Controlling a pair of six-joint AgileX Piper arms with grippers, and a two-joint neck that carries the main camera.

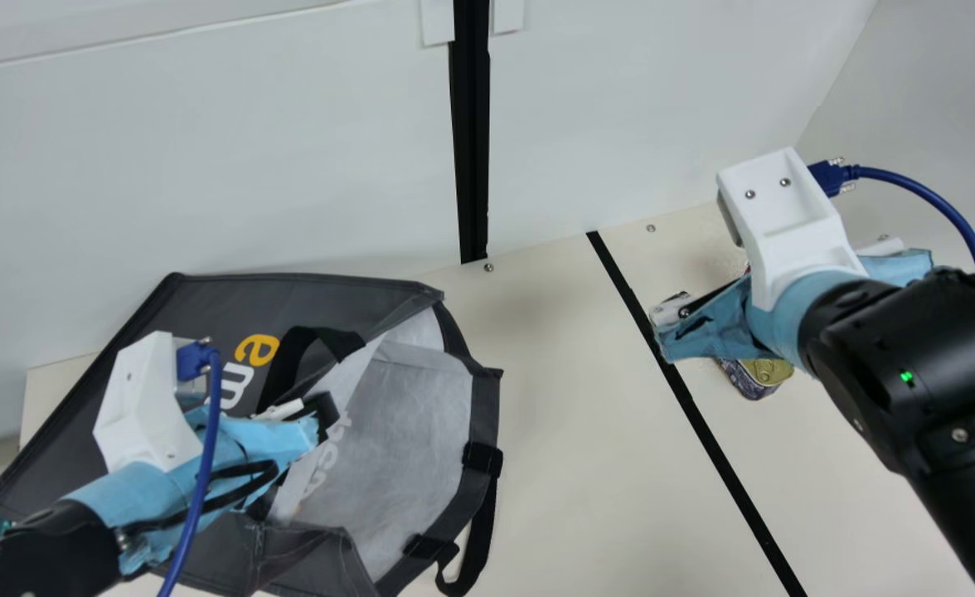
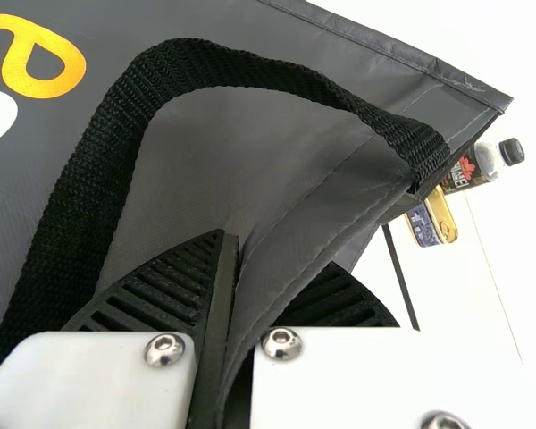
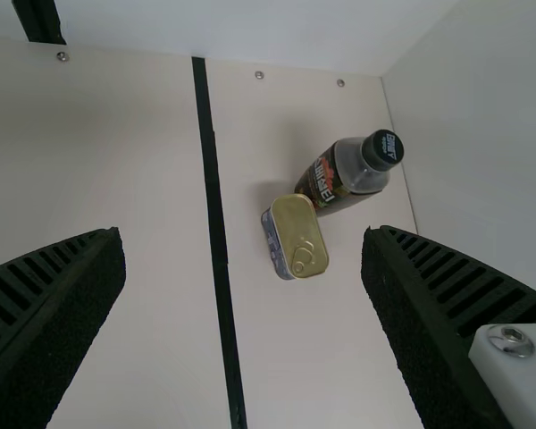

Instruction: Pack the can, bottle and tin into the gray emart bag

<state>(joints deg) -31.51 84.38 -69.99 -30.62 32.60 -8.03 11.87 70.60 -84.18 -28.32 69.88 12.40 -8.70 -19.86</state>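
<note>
Just beside the bottle (image 3: 344, 179), the tin (image 3: 299, 234) is noted ahead of the nearer, wide-spread right gripper (image 3: 243, 234) (the edge of the bag (image 1: 230, 307) is pinched by the left gripper (image 2: 277, 248)), the tin's long axis being set roughly across the closing line.

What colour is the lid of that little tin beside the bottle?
The tin's lid is gold, seen best in the right wrist view.
</note>
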